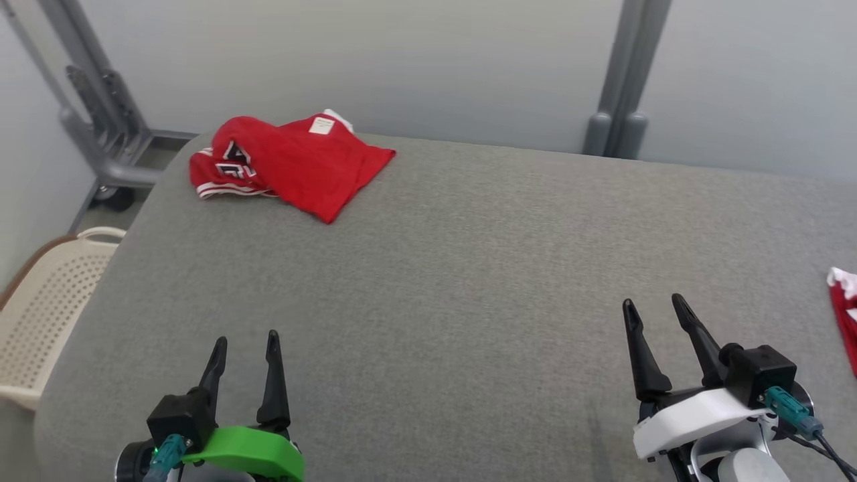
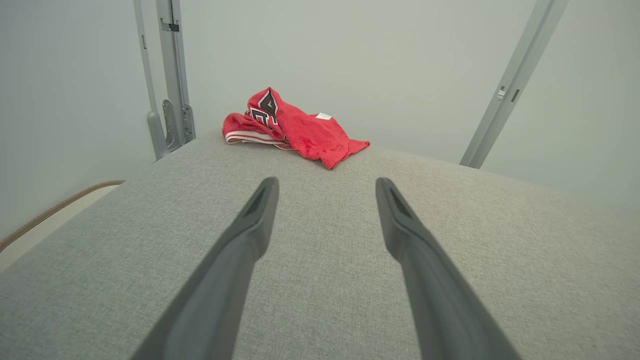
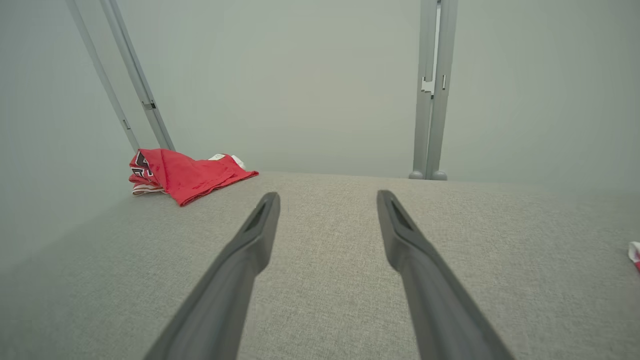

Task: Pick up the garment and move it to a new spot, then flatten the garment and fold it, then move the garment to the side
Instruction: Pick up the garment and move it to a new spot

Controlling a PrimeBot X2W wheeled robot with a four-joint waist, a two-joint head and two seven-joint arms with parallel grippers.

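Red garment (image 1: 288, 164) is lying crumpled at far-L corner of grey desk (image 1: 469, 281). L jaws and R jaws are hovering spread, empty, over near edge, well apart from garment.

- The garment (image 1: 294, 164) is bright red, with black-and-white lettering, white stripes along one edge and a small white label (image 1: 322, 125)
- The padded surface (image 1: 428, 301) is a flecked mid-grey weave
- The left gripper (image 1: 246, 338) is black, with bright green and teal at its base
- The right gripper (image 1: 653, 301) is black, with white and teal at its base
- The basket (image 1: 47, 301) is cream, dotted with small holes, brown along one edge
- The second cloth (image 1: 845, 314) is red and white
- The wall (image 1: 428, 60) is pale grey, the frame posts (image 1: 622, 80) darker grey
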